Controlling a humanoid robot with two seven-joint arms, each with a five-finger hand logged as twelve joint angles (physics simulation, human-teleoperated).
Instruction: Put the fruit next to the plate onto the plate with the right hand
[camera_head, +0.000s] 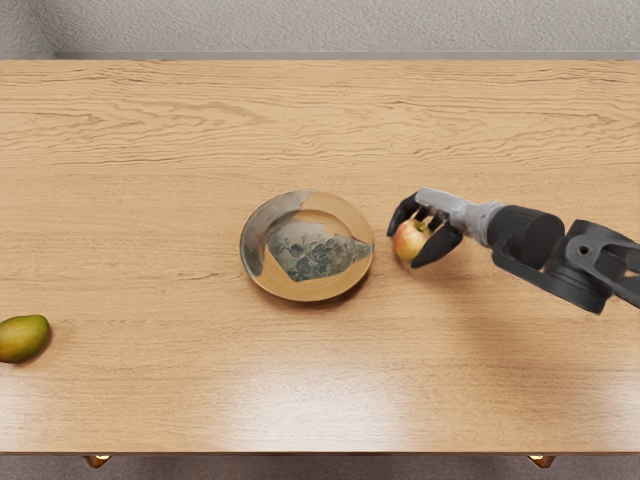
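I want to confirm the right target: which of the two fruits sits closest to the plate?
The reddish-yellow fruit just right of the plate, enclosed by the right hand. The green-yellow fruit lies far off near the picture's left edge.

red-yellow apple (408, 240); tan plate (300, 294), grey-blue motif; green mango (22, 337)

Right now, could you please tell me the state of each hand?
Left hand: not in view.
Right hand: closed on the apple beside the plate.

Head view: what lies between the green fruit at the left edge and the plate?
Only bare table, as the head view shows, between green fruit and plate. The right hand grips an apple beyond.
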